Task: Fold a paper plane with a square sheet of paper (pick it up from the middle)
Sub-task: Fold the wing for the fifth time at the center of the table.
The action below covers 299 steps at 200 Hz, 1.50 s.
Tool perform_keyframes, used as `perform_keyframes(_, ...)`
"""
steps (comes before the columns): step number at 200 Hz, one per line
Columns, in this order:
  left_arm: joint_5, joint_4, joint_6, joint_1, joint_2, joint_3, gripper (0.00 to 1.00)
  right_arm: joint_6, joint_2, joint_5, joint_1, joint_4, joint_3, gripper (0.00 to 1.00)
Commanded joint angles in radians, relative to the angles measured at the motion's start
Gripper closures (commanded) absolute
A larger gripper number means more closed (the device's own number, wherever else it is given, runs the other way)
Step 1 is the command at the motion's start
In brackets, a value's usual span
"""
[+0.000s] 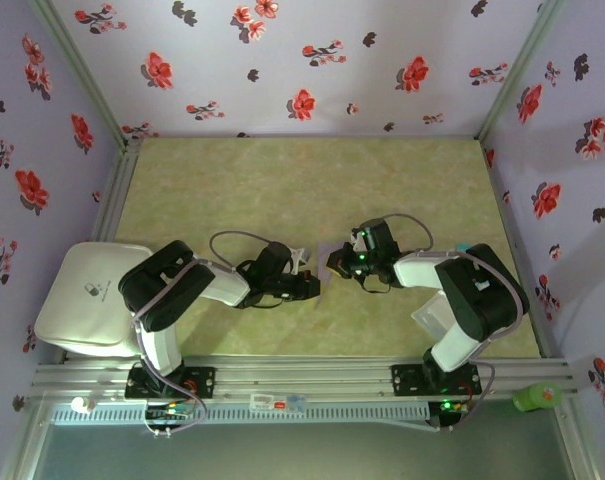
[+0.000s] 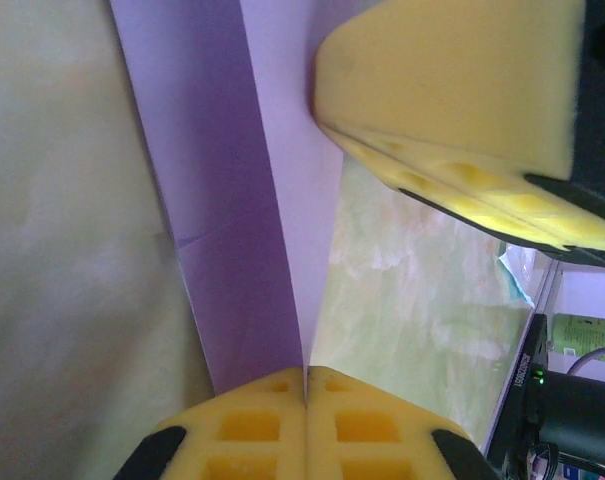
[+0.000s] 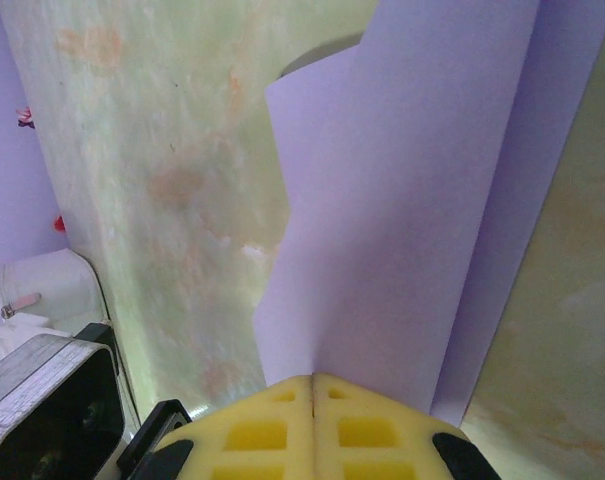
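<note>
Both arms reach inward and meet over the middle of the green marbled table (image 1: 282,180), wrists nearly nose to nose. Left gripper (image 2: 305,390): yellow foam fingers pressed flat together with no gap, and the lower edge of the lavender paper (image 2: 232,200) pinched in the seam between them. Right gripper (image 3: 313,392): same posture, jaws fully closed, with the paper's edge running straight into the line where the two pads meet. The paper is held between the two grippers at the table's centre and looks lifted off the surface rather than lying flat. It is already partly folded. From the left wrist, a long crease runs up from the fingers, with a darker panel to the left of it and a paler one to the right, plus a short slanted fold line crossing the darker panel. From the right wrist, a broad pale panel rises from the fingers, with a stepped left edge and a narrower strip along its right side. A foam pad (image 2: 452,90) of the right gripper sits at the upper right of the left wrist view, against the paper's pale panel. A white rounded pad (image 1: 82,290) lies at the table's left edge, well apart from the paper. Floral lavender walls (image 1: 302,60) close in three sides.
</note>
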<state>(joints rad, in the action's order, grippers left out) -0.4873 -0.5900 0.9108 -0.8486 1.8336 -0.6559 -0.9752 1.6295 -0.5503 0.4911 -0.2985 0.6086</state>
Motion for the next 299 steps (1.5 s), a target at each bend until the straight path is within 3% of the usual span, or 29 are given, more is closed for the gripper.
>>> perform_keyframes(1,-0.022,0.079,-0.007,0.012,0.037,0.013,1.00,0.032,-0.051,0.016,0.006,0.016,-0.003,0.97)
perform_keyframes(53,-0.041,0.086,0.002,0.013,0.067,-0.013,1.00,0.004,-0.027,-0.104,0.021,-0.063,-0.014,0.98)
perform_keyframes(156,-0.042,0.088,0.022,0.016,0.079,-0.009,1.00,0.083,0.035,-0.028,0.017,0.017,0.014,0.96)
perform_keyframes(299,-0.035,0.151,0.008,0.015,0.082,-0.018,1.00,0.086,0.099,-0.050,-0.029,-0.042,0.019,0.94)
